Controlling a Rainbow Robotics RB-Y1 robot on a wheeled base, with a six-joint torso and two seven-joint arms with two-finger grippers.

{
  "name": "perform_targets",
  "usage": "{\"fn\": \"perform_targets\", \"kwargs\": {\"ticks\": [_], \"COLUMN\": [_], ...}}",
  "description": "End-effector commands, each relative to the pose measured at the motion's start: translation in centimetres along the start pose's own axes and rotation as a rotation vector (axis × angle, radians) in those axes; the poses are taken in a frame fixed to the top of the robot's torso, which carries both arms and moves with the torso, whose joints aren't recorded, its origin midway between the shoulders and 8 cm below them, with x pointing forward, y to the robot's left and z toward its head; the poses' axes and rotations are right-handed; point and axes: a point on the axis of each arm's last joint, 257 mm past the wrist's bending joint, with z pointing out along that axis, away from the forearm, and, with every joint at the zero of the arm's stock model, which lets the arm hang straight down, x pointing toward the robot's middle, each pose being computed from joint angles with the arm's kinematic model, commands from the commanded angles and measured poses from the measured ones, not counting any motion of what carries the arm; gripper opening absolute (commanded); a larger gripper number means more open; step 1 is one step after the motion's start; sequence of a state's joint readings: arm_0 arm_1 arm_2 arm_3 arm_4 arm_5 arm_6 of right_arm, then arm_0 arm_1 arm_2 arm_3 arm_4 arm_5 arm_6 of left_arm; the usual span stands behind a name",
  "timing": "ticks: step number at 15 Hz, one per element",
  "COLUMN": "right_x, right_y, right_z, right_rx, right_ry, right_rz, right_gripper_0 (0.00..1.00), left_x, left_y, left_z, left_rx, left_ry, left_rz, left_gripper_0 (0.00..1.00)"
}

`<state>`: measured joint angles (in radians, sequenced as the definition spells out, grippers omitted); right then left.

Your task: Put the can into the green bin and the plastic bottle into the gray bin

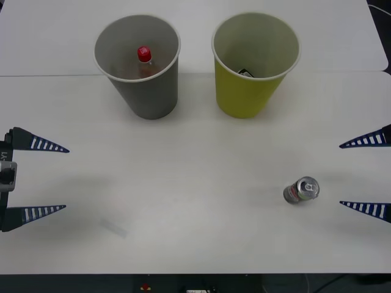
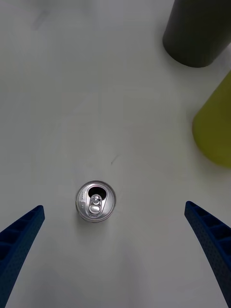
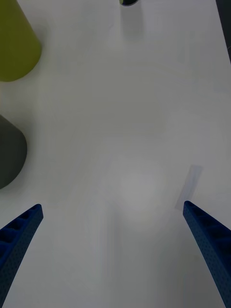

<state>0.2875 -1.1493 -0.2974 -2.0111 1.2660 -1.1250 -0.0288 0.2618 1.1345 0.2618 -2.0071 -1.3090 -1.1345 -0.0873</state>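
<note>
White desk (image 1: 195, 201), two bins standing upright side by side at the far end. The gray bin (image 1: 139, 64) is on the left, the green bin (image 1: 253, 64) on the right, near each other but apart.

The plastic bottle (image 1: 145, 60) is inside the gray bin; its red cap shows below the rim, brownish body beneath it. Something small and dark lies at the bottom of the green bin; cannot tell what it is.

The can (image 1: 301, 190) stands upright on the desk, near right, well apart from both bins, nearer than the green bin. From the right wrist camera its pull-tab top faces up and the mouth is open (image 2: 96, 200).

Right hand (image 1: 365, 174) sits at the right edge of the desk, fingers spread wide, holding nothing. The can is just to its left, not touching either finger; in the right wrist view it lies between the two blue fingertips, closer to one of them (image 2: 21, 236).

Left hand (image 1: 38, 179) is at the left edge of the desk, near side, fingers spread wide and holding nothing. Bare desk lies between its fingertips in the left wrist view, with both bins off to one side.
</note>
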Motion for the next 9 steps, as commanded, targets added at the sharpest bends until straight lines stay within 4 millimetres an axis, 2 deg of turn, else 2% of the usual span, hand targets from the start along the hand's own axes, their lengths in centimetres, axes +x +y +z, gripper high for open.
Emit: {"fn": "perform_targets", "kwargs": {"ticks": [1,6,9], "right_x": [0.2,1.6,2.9], "right_y": [0.8,1.2,2.3], "right_z": [0.0,-0.5,-0.2], "right_rx": [0.021,0.116,0.134], "right_ry": [-0.034,-0.095,-0.163], "right_rz": [0.044,0.063,0.123], "right_gripper_0": [1.00,1.00,1.00], "left_x": [0.0,0.0,0.0], "left_y": [0.0,0.0,0.0], "left_z": [0.0,0.0,0.0], "left_rx": [0.000,0.000,0.000], "left_ry": [0.000,0.000,0.000], "left_rz": [0.000,0.000,0.000], "left_gripper_0": [1.00,1.00,1.00]}}
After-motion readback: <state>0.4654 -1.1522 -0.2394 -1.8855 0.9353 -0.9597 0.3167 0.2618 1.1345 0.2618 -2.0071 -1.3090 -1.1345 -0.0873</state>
